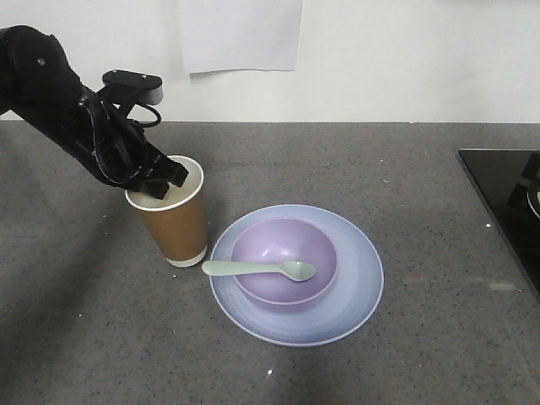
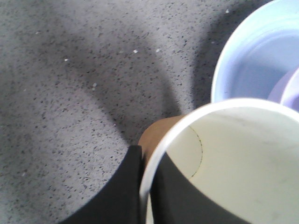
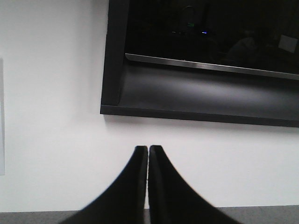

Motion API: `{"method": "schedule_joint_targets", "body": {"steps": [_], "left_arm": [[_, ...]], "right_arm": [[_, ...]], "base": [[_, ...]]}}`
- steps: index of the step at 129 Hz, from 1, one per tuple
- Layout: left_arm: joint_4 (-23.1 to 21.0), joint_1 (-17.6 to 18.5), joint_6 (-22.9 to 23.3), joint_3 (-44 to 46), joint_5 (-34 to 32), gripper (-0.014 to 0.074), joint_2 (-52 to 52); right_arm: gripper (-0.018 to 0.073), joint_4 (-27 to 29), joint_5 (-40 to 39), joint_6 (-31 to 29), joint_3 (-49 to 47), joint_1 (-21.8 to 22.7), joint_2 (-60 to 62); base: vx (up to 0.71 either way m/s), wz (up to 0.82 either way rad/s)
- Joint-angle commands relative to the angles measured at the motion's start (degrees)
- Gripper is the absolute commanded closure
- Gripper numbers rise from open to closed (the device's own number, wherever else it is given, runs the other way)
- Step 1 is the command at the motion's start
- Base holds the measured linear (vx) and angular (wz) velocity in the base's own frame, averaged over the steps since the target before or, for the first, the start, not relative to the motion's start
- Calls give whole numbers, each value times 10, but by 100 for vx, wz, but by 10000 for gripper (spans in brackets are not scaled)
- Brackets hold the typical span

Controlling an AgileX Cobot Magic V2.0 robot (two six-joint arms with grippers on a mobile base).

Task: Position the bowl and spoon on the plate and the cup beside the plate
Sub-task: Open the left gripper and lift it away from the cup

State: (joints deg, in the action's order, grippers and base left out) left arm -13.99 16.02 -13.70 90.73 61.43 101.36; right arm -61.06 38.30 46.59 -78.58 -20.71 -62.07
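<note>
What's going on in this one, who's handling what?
The left pincer is clamped on the rim of the brown paper cup, one finger inside and one outside, with the cup standing on the grey counter just left of the blue plate. The purple bowl already sits on the plate, with the green spoon lying across it. The right pincer is shut, empty and pointed at the wall.

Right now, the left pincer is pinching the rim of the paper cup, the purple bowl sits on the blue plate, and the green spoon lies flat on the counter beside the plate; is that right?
One detail is wrong: the green spoon lies in the purple bowl, its handle over the rim, not on the counter. The front view shows this. As you said, the left pincer pinches the paper cup rim and the bowl sits on the blue plate.
</note>
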Motion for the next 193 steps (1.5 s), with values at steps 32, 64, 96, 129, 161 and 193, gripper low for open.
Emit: {"method": "schedule_joint_targets", "body": {"steps": [32, 64, 96, 129, 161, 193], "left_arm": [[-11, 20, 0, 19, -9, 575, 7], [-7, 20, -21, 19, 0, 427, 10], [-7, 20, -21, 20, 0, 184, 10], [-7, 20, -19, 50, 22, 143, 9], [19, 20, 18, 175, 59, 163, 8], [62, 20, 62, 289, 59, 248, -2]], "right_arm": [[564, -29, -23, 2, -15, 2, 7], [564, -29, -23, 2, -15, 2, 7], [564, -29, -23, 2, -15, 2, 7], [564, -29, -23, 2, -15, 2, 7], [564, -29, -23, 2, -15, 2, 7], [564, -29, -23, 2, -15, 2, 7]], "base": [[0, 0], [0, 0], [0, 0], [0, 0], [0, 0], [0, 0]]}}
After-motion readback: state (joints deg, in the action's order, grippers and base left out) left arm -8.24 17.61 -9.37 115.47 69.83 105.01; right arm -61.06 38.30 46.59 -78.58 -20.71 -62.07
